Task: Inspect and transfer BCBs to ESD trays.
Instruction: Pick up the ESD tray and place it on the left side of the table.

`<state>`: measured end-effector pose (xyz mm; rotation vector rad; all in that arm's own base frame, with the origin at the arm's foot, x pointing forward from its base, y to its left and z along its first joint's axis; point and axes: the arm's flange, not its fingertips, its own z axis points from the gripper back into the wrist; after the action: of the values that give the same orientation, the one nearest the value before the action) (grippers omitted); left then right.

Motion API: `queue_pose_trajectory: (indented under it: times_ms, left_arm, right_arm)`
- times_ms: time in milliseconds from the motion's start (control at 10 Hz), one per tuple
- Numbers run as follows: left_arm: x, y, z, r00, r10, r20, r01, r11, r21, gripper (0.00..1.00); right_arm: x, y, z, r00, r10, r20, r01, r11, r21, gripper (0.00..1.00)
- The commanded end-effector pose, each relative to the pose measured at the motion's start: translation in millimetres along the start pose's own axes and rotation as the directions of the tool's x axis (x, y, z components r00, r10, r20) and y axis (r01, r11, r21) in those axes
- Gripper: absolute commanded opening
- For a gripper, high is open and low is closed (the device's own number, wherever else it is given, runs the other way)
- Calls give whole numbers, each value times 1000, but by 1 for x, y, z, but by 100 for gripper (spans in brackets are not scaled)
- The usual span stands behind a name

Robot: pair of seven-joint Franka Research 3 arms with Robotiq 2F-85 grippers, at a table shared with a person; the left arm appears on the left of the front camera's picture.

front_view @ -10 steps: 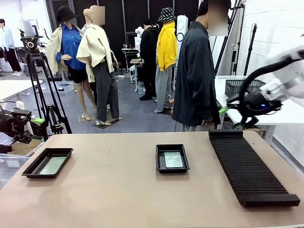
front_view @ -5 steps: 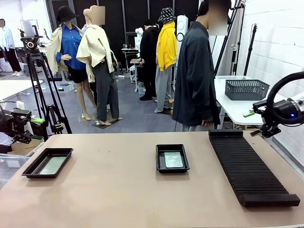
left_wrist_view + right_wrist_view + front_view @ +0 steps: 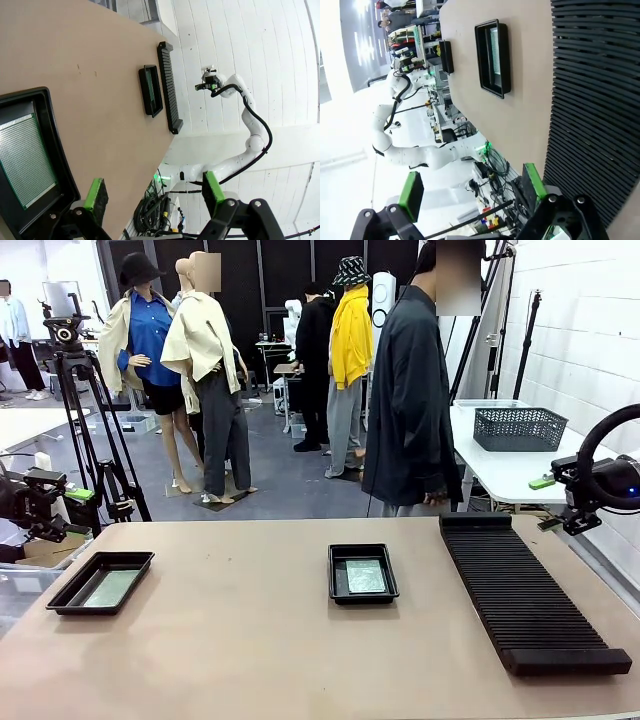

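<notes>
Two black ESD trays lie on the tan table. The left tray (image 3: 68,592) holds a green BCB (image 3: 110,588); the middle tray (image 3: 335,573) holds another BCB (image 3: 365,576). My left gripper (image 3: 72,512) hangs open off the table's left edge. Its wrist view shows its open jaws (image 3: 154,192) just beyond the left tray (image 3: 62,172) and its board (image 3: 25,160). My right gripper (image 3: 548,503) stands open beyond the table's far right corner. In its wrist view the jaws (image 3: 472,189) are empty, with the middle tray (image 3: 503,60) farther off.
A long black ribbed rack (image 3: 525,590) fills the table's right side, also close under the right wrist camera (image 3: 595,100). A person in a dark coat (image 3: 410,400) stands at the far edge. A mesh basket (image 3: 518,427) sits on a white side table behind.
My right gripper has swung rightward and a little down, away from the rack's far end to the table's right edge. The left arm, trays and boards have not moved.
</notes>
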<state>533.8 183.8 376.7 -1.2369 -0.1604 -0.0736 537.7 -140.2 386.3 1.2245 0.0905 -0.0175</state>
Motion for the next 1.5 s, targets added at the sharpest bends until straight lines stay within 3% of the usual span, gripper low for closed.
queue_pose_trajectory:
  times_ms: [0, 300, 700, 1400]
  left_arm:
    - [14, -24, -17, 1000, 20, 22, -21, 1000, 12, 100]
    - [32, -81, -63, 999, -13, -38, 16, 997, 71, 100]
    - [42, -141, -147, 993, -9, -119, 38, 967, 251, 100]
    - [31, -188, -293, 968, -44, -246, 156, 875, 458, 100]
  right_arm:
    - [-3, 4, -3, 1000, -8, 15, 9, 1000, -15, 100]
    - [-3, 4, -3, 1000, -8, 15, 9, 1000, -15, 100]
    - [-3, 4, -3, 1000, -8, 15, 9, 1000, -15, 100]
    - [-3, 4, -3, 1000, -8, 15, 9, 1000, -15, 100]
